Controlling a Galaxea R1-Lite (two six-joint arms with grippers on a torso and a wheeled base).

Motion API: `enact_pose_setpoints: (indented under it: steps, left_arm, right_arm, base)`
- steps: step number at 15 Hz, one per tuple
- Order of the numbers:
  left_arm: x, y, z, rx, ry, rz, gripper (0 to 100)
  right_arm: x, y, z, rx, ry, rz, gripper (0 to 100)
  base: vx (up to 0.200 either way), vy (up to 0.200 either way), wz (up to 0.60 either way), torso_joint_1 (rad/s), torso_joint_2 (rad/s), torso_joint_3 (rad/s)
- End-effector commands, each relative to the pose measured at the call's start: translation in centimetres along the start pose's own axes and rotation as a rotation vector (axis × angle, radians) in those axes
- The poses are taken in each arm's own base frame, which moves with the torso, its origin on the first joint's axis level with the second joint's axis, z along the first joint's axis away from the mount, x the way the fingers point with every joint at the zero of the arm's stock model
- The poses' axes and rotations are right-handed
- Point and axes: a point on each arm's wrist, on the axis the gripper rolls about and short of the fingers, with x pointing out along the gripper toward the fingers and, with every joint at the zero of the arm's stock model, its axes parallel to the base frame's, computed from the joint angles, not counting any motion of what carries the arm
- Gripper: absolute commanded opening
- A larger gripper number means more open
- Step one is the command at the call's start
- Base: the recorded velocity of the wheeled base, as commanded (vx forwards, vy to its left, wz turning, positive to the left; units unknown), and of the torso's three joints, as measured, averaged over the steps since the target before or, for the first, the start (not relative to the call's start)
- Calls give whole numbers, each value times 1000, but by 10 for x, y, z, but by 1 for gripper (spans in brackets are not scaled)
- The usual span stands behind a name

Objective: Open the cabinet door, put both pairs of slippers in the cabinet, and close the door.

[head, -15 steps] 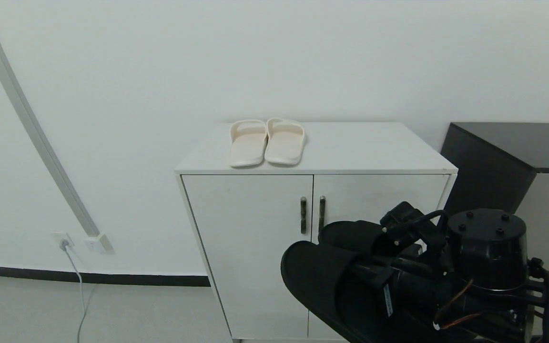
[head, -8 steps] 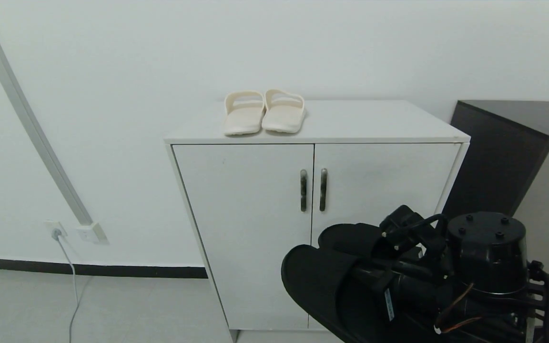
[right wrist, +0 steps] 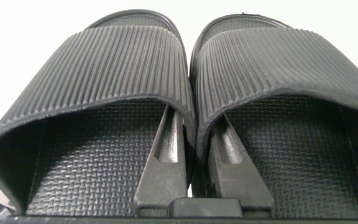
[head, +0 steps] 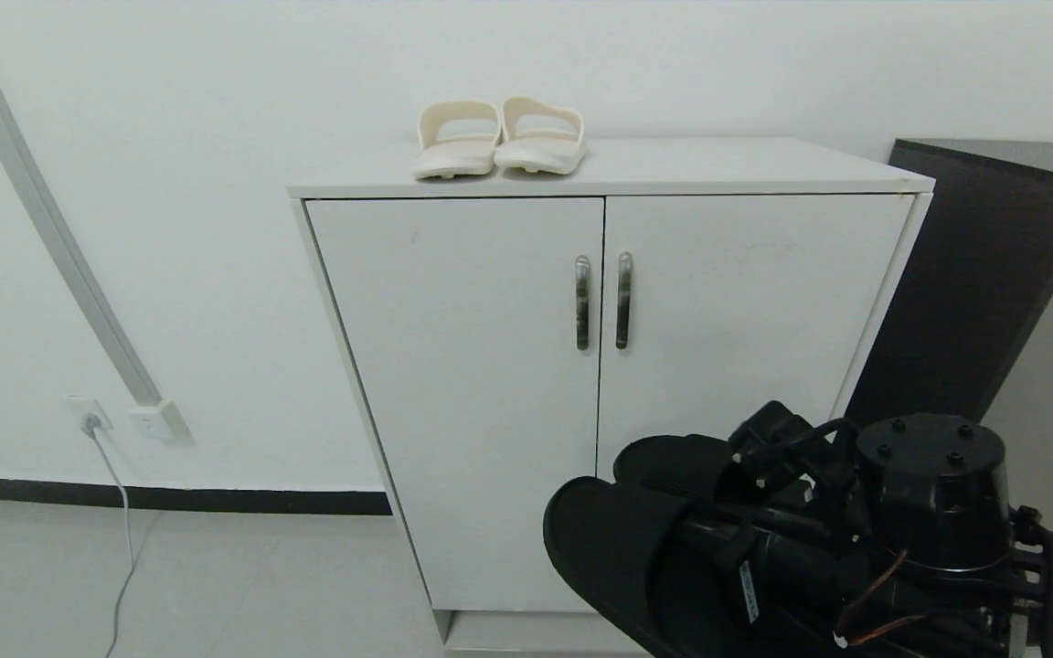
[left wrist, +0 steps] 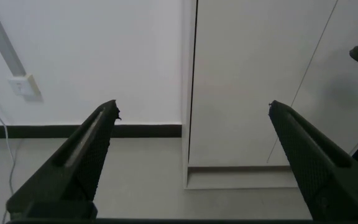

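A white two-door cabinet stands against the wall, both doors closed, with two dark handles at the middle seam. A cream pair of slippers rests on its top, left of centre. My right gripper is shut on the black pair of slippers, one finger inside each slipper, pinching their inner walls together; it hangs low in front of the right door. My left gripper is open and holds nothing, facing the cabinet's lower left corner and the floor.
A dark cabinet stands right of the white one. On the left wall run a slanted grey conduit and a socket with a cable down to the floor. Open floor lies left of the cabinet.
The head camera has dropped: the cabinet now sits higher in the picture and its base shows. The right gripper with the black slippers keeps its place in the picture.
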Motion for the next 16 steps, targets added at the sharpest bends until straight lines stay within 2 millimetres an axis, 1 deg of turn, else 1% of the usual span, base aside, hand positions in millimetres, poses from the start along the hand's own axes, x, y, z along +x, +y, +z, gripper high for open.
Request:
enact_pose_setpoints:
  steps: [1, 8, 12, 13, 14, 15, 16]
  left_arm:
    - [0, 0, 0, 0, -1, -1, 100]
    - [0, 0, 0, 0, -1, 1, 100]
    - [0, 0, 3, 25, 1, 7, 100]
    - [-1, 0, 23, 12, -22, 4, 100]
    - [0, 0, 52, -39, -32, -1, 100]
    - [9, -1, 62, -47, 23, -26, 100]
    - [22, -2, 63, -31, 110, -88, 100]
  right_arm:
    - [1, 0, -1, 0, 5, 0, 0]
    - [-1, 0, -5, -22, 13, 0, 0]
    - [-2, 0, -6, -22, 14, 1, 0]
    - [-2, 0, -6, -22, 10, 1, 0]
    - [-2, 0, -6, -21, 5, 1, 0]
    - [-2, 0, -7, -21, 5, 1, 0]
    - [-1, 0, -8, -25, 8, 3, 0]
  base:
    - [0, 0, 0, -2, 188, 144]
    - [0, 0, 0, 0, 0, 0]
    - [0, 0, 0, -10, 76, 74]
    - [0, 0, 0, 0, 0, 0]
    - [0, 0, 0, 0, 0, 0]
    - [0, 0, 0, 0, 0, 0]
    - [0, 0, 0, 0, 0, 0]
